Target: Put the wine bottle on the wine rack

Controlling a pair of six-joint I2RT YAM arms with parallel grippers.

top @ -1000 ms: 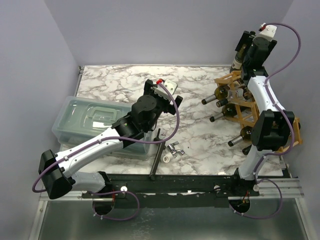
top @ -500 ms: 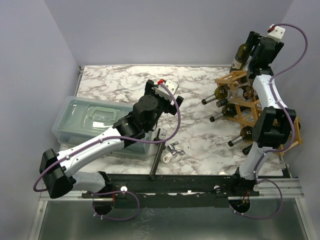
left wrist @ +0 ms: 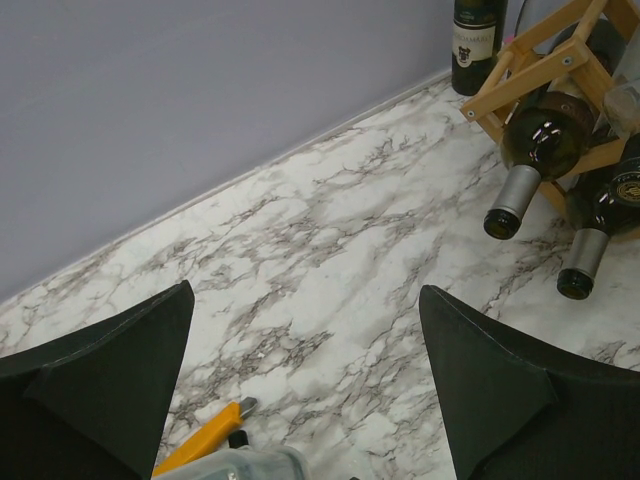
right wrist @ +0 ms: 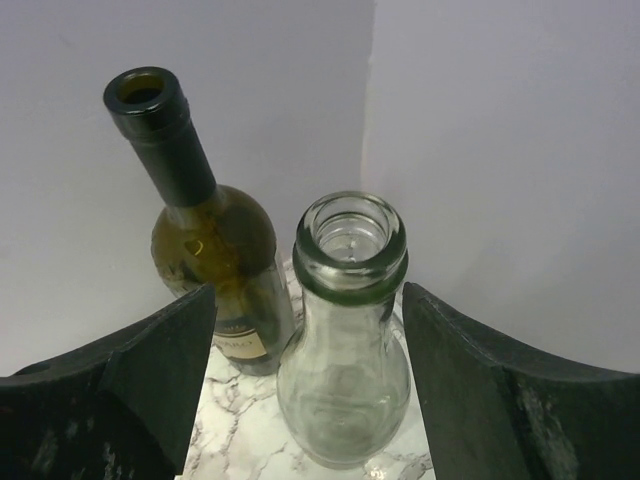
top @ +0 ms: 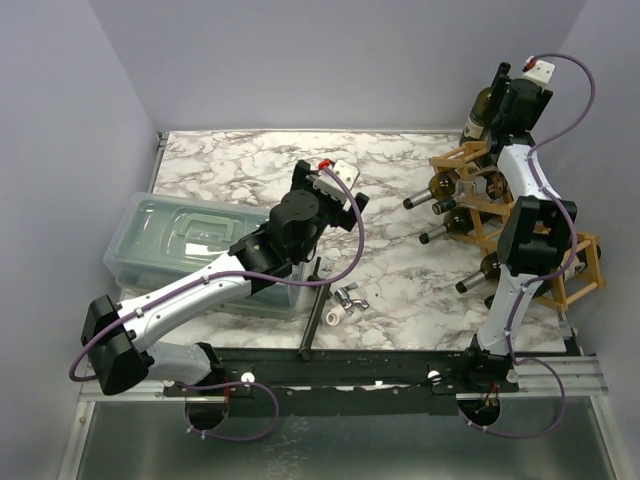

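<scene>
A dark green wine bottle [right wrist: 205, 240] stands upright in the back right corner [top: 482, 110], just behind the light wooden wine rack [top: 468, 160] [left wrist: 540, 60]. Beside it stands a clear glass bottle [right wrist: 345, 380]. My right gripper [right wrist: 308, 300] [top: 508, 95] hovers over that corner, open, its fingers either side of the clear bottle's neck with a gap on both sides. The green bottle lies outside the left finger. At least five bottles lie in the rack, necks pointing left [top: 440, 187]. My left gripper [left wrist: 305, 295] [top: 335, 185] is open and empty over mid table.
A clear lidded plastic bin [top: 170, 240] sits at the left under my left arm. A yellow-handled cutter [left wrist: 195, 440] lies by its corner. A black bar [top: 315, 310] and small white and metal pieces [top: 345, 300] lie near the front. Walls close in the back right corner.
My right arm has shifted in the back right corner and its jaws have narrowed somewhat around the clear bottle's neck. The left arm has barely moved.
</scene>
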